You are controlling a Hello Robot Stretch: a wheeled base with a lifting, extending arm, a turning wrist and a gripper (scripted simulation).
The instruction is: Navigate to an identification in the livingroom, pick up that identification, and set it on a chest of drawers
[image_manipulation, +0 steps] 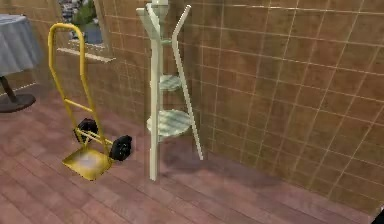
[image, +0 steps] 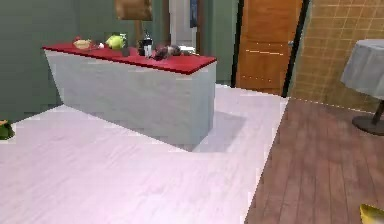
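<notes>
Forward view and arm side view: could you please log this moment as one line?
ahead: counter, door, table | side: hand truck, shelf, tiled wall

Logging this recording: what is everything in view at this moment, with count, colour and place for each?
counter: one, red top over pale grey sides, forward view's left of middle
small things on the counter: several, among them a yellow-green round one and a dark bottle-like one
door: one, orange wood, forward view's back wall
round table: one, grey cloth, forward view's right edge
hand truck: one, yellow with black wheels, arm side view's left, on the wood floor
shelf stand: one, pale green, arm side view's middle, against the tan tiled wall
</notes>
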